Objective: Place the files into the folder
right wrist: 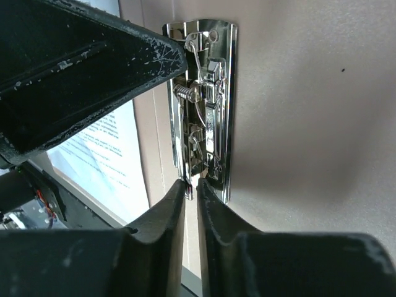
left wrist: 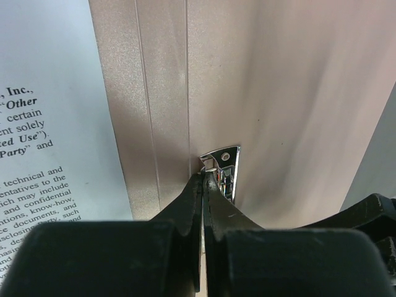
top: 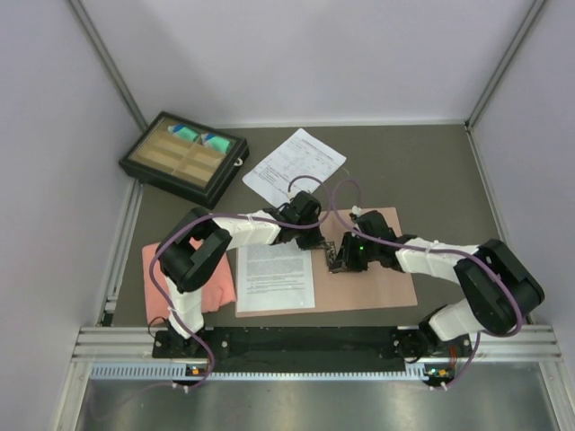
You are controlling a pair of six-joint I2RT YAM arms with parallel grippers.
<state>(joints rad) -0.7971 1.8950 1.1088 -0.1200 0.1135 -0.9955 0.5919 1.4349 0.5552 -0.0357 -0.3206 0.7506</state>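
A salmon-tan folder (top: 386,280) lies open on the table. The dense-text sheet (top: 274,277) lies on its left half. The table-layout sheet (top: 292,164) lies on the table behind the folder. A metal clip (top: 335,258) sits by the spine on the right half. My left gripper (top: 311,236) is shut, its tips touching the clip's far end (left wrist: 224,166). My right gripper (top: 340,264) is shut on the clip's near end (right wrist: 210,124), a thin metal edge between its tips (right wrist: 192,185). The left wrist view shows my left gripper (left wrist: 204,178), the text sheet (left wrist: 43,124) and the folder (left wrist: 278,93).
A salmon-pink folded cloth (top: 220,289) lies left of the folder, partly under the left arm. A black compartment tray (top: 184,157) stands at the back left. A metal rail (top: 314,343) runs along the near edge. Walls close in the table.
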